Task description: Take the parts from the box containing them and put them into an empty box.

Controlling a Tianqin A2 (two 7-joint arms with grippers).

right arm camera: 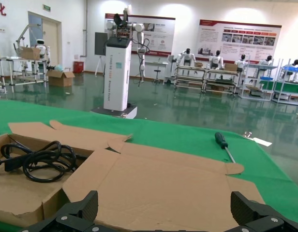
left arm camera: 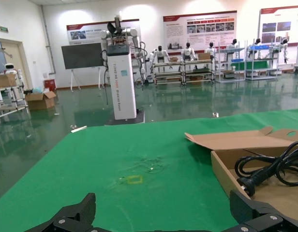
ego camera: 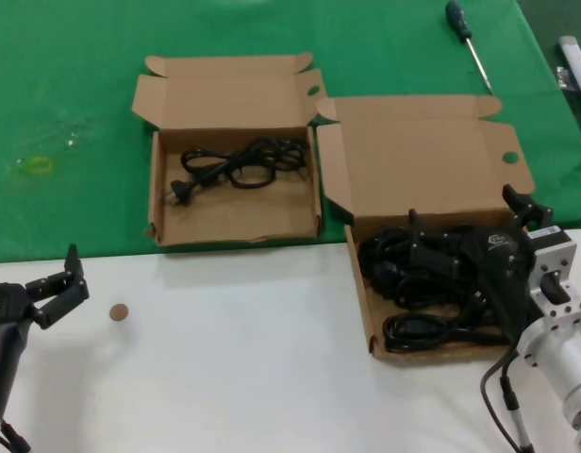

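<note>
The larger box (ego camera: 423, 160) stands at the right with its big lid flap open. Several black power cords (ego camera: 399, 264) lie piled in it. My right gripper (ego camera: 463, 212) hovers over this pile, open and empty; in the right wrist view (right arm camera: 166, 208) its jaws stand wide apart facing the lid flap (right arm camera: 158, 183). The smaller box (ego camera: 234, 212) stands to the left and holds one black cord (ego camera: 239, 165), which also shows in the left wrist view (left arm camera: 270, 169) and the right wrist view (right arm camera: 40, 159). My left gripper (ego camera: 69, 278) is open and empty over the white table at the near left.
A green-handled screwdriver (ego camera: 468, 42) lies on the green mat behind the larger box and also shows in the right wrist view (right arm camera: 224, 145). A small brown disc (ego camera: 119, 311) lies on the white table. A yellow mark (ego camera: 38, 165) is on the mat at the far left.
</note>
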